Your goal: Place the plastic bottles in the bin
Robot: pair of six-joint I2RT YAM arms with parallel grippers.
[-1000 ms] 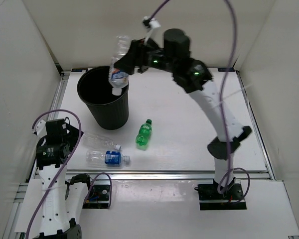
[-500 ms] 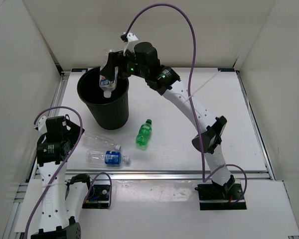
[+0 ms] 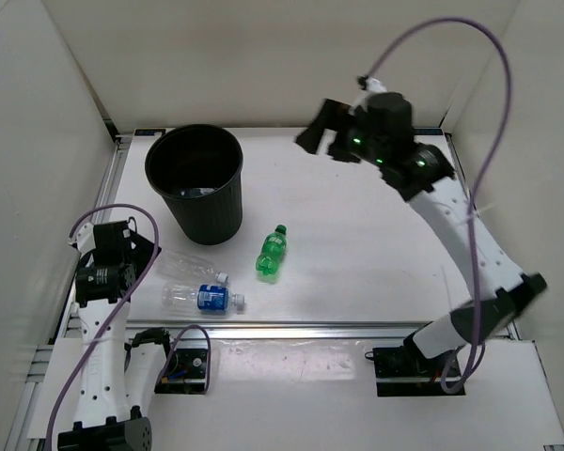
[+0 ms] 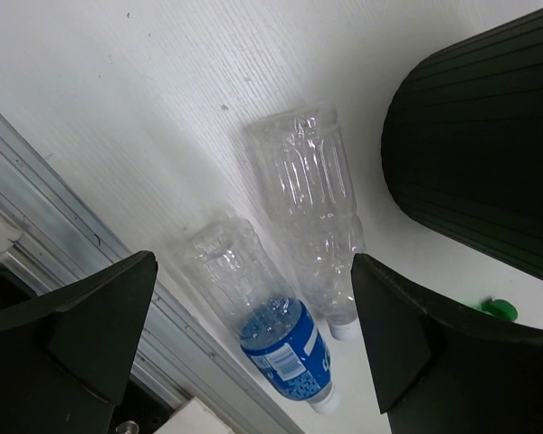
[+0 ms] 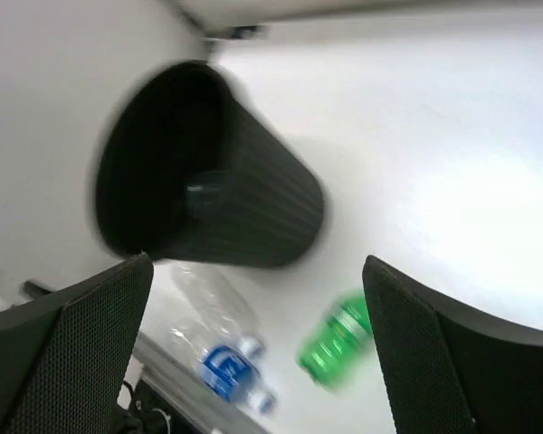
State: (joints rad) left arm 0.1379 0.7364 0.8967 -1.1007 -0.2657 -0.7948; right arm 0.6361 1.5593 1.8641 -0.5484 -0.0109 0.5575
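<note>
The black bin (image 3: 207,216) stands upright at the back left, with one bottle (image 3: 199,192) lying at its bottom. On the table in front of it lie three plastic bottles: a green one (image 3: 273,253), a plain clear one (image 3: 190,267) and a clear one with a blue label (image 3: 204,298). My right gripper (image 3: 321,133) hangs open and empty, high up to the right of the bin. Its wrist view, blurred, looks down on the bin (image 5: 262,208) and the green bottle (image 5: 339,348). My left gripper (image 4: 252,260) hovers open above the blue-label bottle (image 4: 262,316) and the plain clear bottle (image 4: 312,208).
White walls close in the table on three sides. A metal rail (image 3: 357,329) runs along the near edge, just beside the blue-label bottle. The bin's wall (image 4: 480,163) stands close to the right of my left gripper.
My right gripper opened over the bin and let its blue-label bottle drop in. The right arm then swung away to the right. The left arm has barely moved.
</note>
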